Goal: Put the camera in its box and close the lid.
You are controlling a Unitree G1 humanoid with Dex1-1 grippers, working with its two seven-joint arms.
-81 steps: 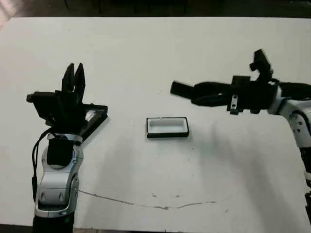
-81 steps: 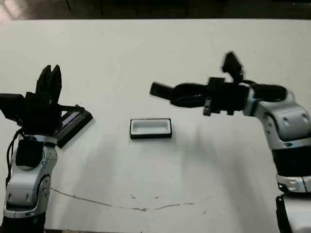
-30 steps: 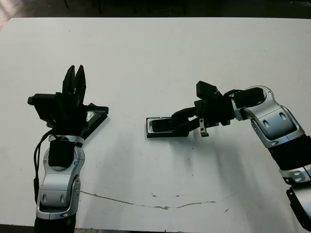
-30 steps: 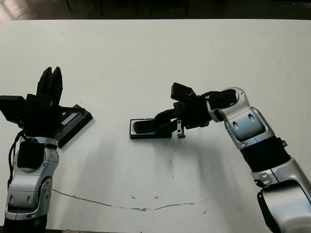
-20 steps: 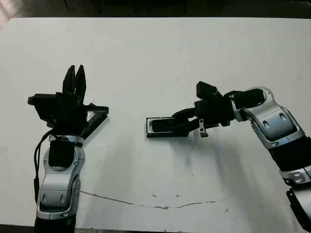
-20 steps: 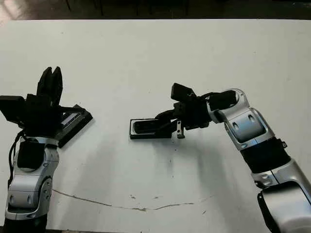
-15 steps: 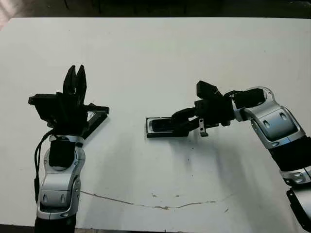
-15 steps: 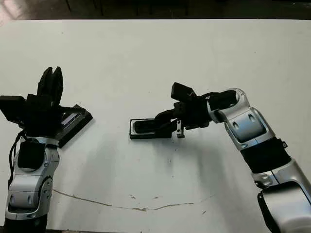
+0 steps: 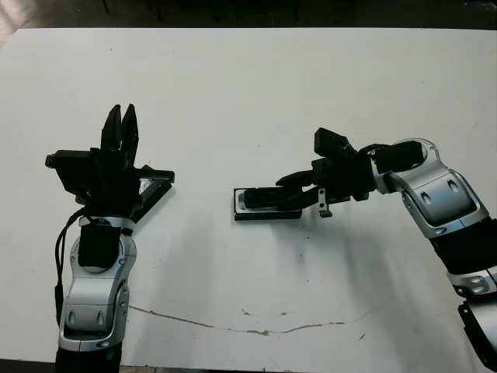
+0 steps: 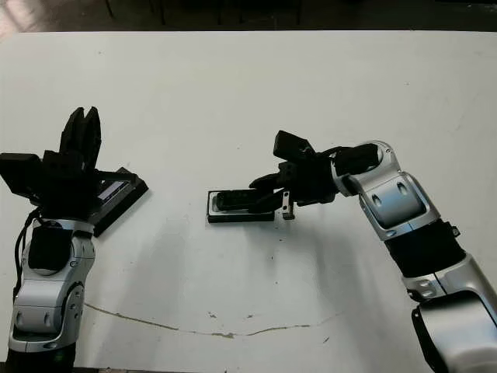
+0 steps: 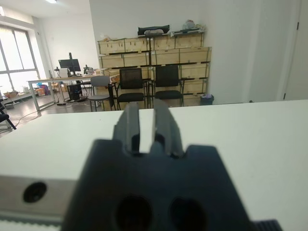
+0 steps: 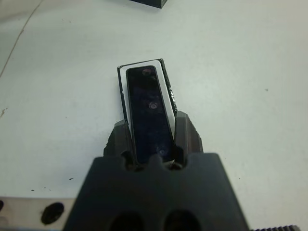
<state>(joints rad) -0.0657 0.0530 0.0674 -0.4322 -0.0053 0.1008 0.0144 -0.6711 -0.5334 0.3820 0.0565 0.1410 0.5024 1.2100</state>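
Observation:
The camera (image 12: pixel 151 113), a slim black bar, lies lengthwise in the box (image 9: pixel 235 205), a shallow black tray whose white lining (image 12: pixel 123 89) shows along the bar's sides. My right gripper (image 9: pixel 286 186) reaches in from the right. Its fingers (image 12: pixel 185 132) hug both sides of the camera's near end, so it is shut on the camera. The lid (image 10: pixel 116 194), flat and black with silvery print, lies on the table at the left, partly hidden behind my left gripper (image 9: pixel 120 118). That gripper points away over the table with its fingers (image 11: pixel 130 122) close together and nothing between them.
A thin dark scratch (image 9: pixel 248 330) crosses the white table (image 9: pixel 256 93) near its front edge. Beyond the table's far end, the left wrist view shows office chairs (image 11: pixel 130 84) and stacked wooden crates (image 11: pixel 149 50).
The right gripper has carried the camera down from above the table into the box. Over the last half second its fingers have risen a little. The left arm has not moved.

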